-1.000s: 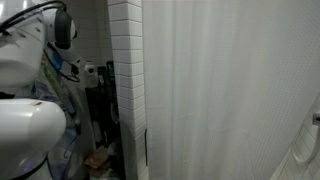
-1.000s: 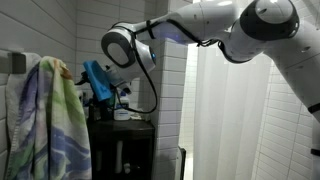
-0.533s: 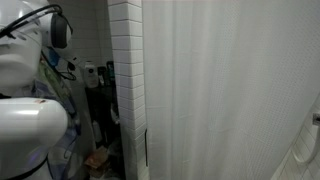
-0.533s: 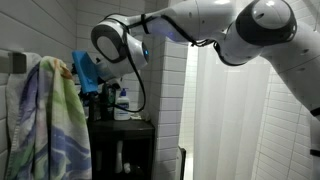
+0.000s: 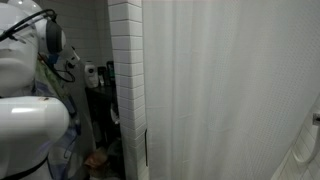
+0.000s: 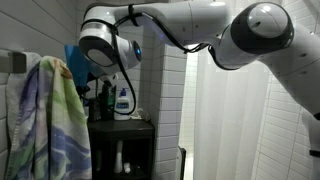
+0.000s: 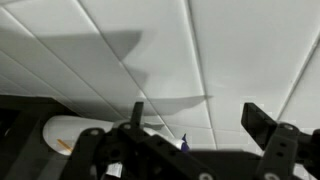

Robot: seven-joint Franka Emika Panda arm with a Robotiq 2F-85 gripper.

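In the wrist view my gripper [image 7: 198,113] is open, with nothing between its two dark fingers [image 7: 258,118]; it faces a white tiled wall [image 7: 200,50]. A pale rounded object [image 7: 68,133] shows at the lower left of that view. In an exterior view the wrist [image 6: 100,42] is high up at the left. The gripper's blue part [image 6: 73,60] sits just above and beside the top of a hanging towel [image 6: 50,120] with green, blue and yellow patches. I cannot tell whether it touches the towel. In the exterior view from behind the arm, the white arm [image 5: 25,60] hides the gripper.
A dark cabinet [image 6: 125,150] stands below the wrist with bottles [image 6: 122,98] on top. A white shower curtain [image 6: 250,120] fills the right side, also as curtain [image 5: 230,90]. A white tiled column [image 5: 125,80] stands between the cabinet niche and the curtain.
The wrist and gripper have moved up and to the left, away from the bottles and toward the top of the towel. The jaws stayed open.
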